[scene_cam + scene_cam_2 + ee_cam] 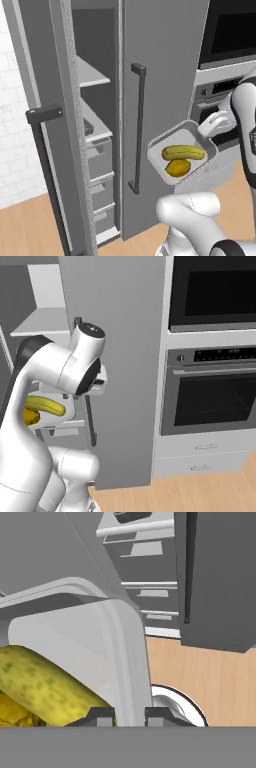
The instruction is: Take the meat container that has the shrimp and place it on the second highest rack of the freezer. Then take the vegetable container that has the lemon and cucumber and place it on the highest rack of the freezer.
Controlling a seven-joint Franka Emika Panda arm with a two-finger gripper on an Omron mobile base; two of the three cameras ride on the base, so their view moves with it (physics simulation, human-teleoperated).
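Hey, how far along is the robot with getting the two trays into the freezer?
The pale grey vegetable tray, carrying the yellow-green cucumber and yellow lemon, is lifted in front of the tall grey freezer, with the gripper shut on its rim. The door is open. A dark edge on the second shelf may be the meat tray; I cannot tell. Left: set this tray on the top shelf.

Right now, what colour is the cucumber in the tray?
Yellow-green with darker speckles, clearest in the hand view: cucumber.
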